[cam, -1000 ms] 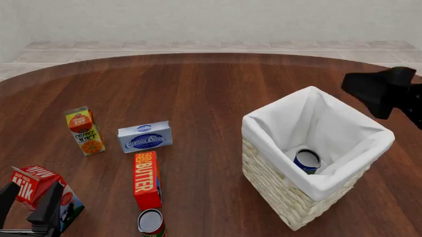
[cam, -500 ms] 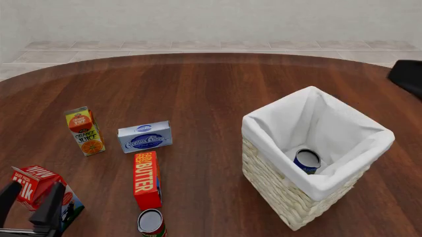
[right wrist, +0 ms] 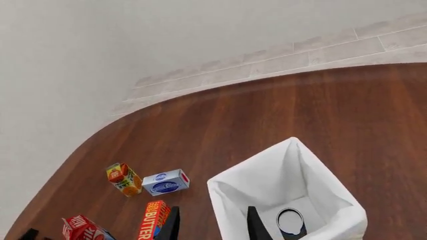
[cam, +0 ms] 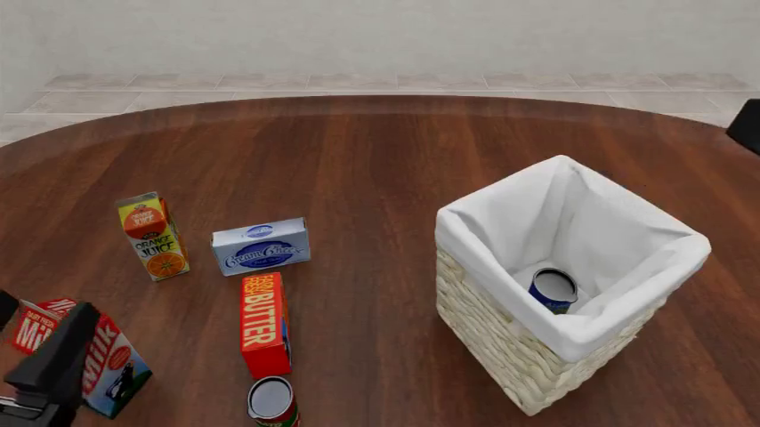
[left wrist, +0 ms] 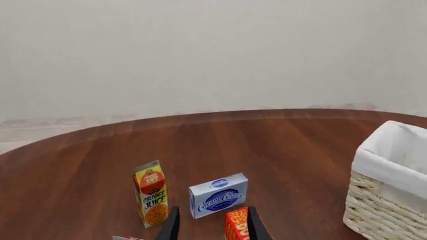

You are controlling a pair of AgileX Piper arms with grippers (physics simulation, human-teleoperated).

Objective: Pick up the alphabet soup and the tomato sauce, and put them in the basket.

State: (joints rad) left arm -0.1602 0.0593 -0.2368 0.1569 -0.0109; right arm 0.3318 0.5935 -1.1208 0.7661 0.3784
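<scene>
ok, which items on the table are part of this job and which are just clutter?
Job items:
- alphabet soup, already lying inside the basket
- tomato sauce, on the table at the near end of the butter box
- basket

Clutter:
- butter box
- cream cheese box
- orange juice carton
- milk carton

Sim room, wood table (cam: 392, 169), tiled floor (cam: 356, 89)
</scene>
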